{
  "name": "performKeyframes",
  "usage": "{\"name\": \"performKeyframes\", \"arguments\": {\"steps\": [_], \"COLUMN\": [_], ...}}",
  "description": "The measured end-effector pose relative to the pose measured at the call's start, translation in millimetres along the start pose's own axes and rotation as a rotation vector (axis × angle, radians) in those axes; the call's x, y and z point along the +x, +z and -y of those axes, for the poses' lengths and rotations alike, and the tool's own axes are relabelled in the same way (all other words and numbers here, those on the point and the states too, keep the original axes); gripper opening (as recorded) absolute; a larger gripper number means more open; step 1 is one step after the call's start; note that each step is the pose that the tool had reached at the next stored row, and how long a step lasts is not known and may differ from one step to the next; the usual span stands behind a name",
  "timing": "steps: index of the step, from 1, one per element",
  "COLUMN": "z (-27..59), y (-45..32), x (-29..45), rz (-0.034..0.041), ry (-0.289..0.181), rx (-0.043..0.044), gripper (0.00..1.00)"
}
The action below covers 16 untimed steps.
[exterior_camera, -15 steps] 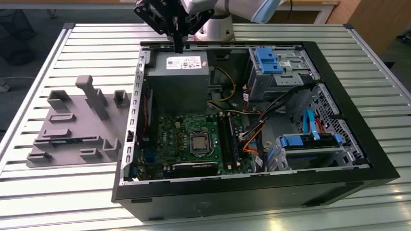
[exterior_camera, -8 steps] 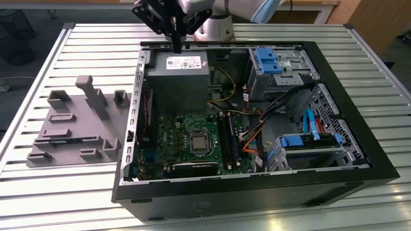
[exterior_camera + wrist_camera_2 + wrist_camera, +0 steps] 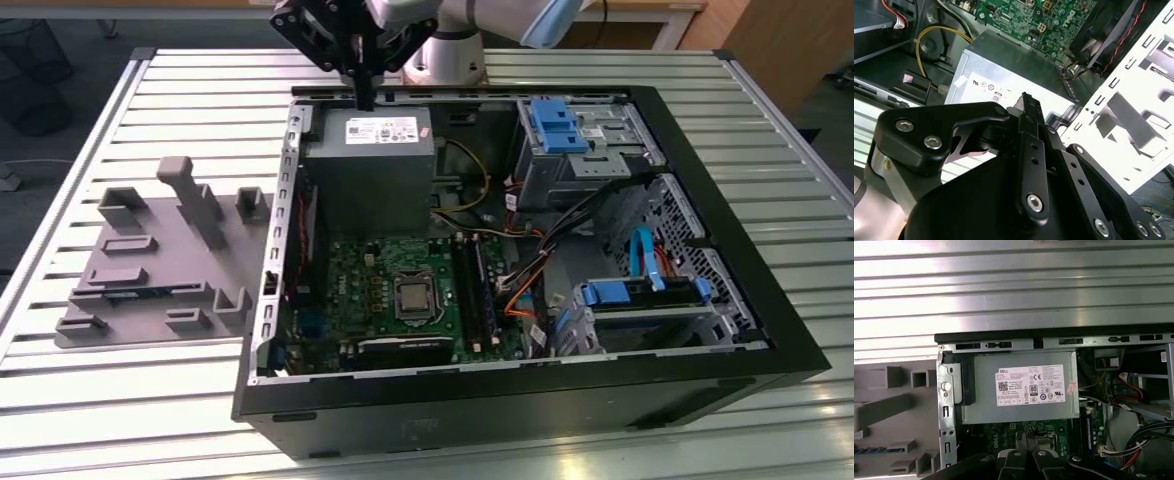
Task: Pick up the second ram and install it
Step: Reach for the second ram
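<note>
second ram (image 3: 134,294): long, thin, flat blue-green stick lying in a slot of the grey holder (image 3: 147,232), exterior view's left, well apart from the gripper (image 3: 363,98), fingers closed together on nothing, top centre over the computer case (image 3: 534,400).

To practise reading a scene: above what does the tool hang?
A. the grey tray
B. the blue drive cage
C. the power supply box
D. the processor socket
C: in the exterior view the tool hangs over the labelled power supply box, while the ram stick lies on the grey tray.
</note>
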<state>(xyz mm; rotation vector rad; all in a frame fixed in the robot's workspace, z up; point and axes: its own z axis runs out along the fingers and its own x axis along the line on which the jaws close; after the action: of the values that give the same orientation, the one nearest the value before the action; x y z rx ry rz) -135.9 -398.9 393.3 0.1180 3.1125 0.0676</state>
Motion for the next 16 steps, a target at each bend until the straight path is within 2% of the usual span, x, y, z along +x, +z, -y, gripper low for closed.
{"name": "performKeyframes", "arguments": {"steps": [16], "z": [0.4], "y": [-0.2], "x": [5.3], "rz": [0.0], "ry": [0.0], "rx": [0.0], "gripper": [0.11]}}
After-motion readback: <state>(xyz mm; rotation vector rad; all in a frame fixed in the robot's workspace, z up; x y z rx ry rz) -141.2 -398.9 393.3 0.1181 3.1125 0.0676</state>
